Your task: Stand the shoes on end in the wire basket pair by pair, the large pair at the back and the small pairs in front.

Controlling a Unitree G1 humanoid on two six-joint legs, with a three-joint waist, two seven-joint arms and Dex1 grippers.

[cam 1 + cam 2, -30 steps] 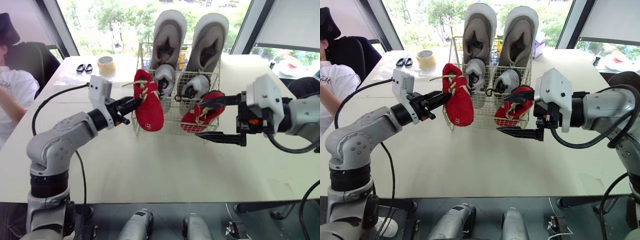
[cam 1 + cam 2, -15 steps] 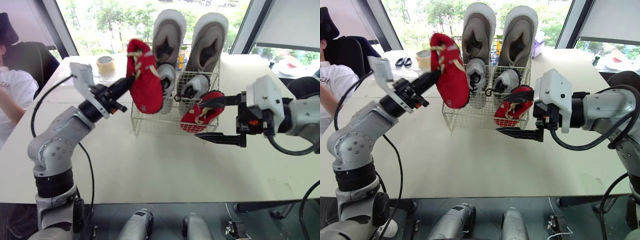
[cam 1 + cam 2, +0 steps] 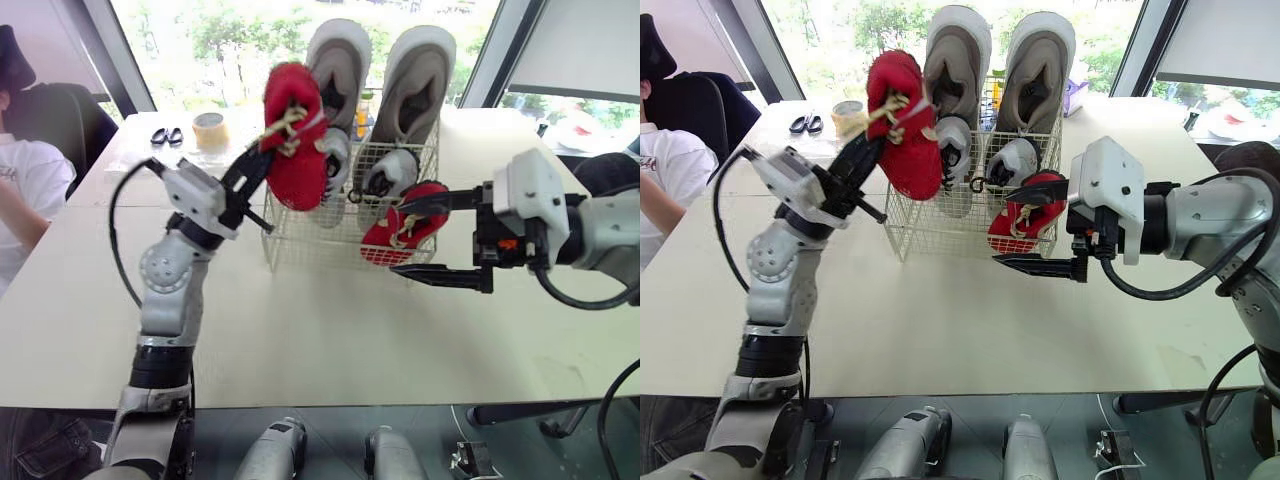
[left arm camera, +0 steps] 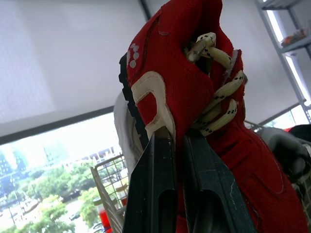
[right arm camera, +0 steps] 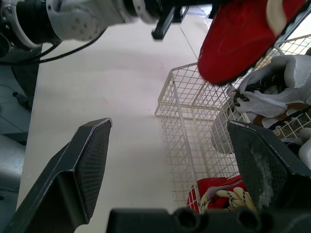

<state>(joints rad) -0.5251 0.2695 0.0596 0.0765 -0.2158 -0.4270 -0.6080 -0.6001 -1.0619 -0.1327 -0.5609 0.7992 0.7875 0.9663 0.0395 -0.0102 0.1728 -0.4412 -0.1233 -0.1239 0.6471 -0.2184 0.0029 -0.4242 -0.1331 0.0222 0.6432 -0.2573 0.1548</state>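
Left eye view looks down on a pale desk with a white wire basket standing towards its far side. Two large grey shoes stand on end side by side at the back of the basket, rising well above its rim. The left end effector is closed narrow on a red shoe, pinching its upper just beside the cream laces. It holds that shoe in the air above the basket's front left corner, in front of the left large shoe. The right end effector hangs empty with its black fingers spread wide, just in front of the basket's front right side. A second red shoe sits in the basket's front right part, just beyond those fingers. Two small grey-and-white shoes stand in the basket in front of the large pair. A tape roll and black-handled scissors lie near the desk's far left corner. A person in a white shirt sits at the left edge; the lettering on the shirt is too small to read.
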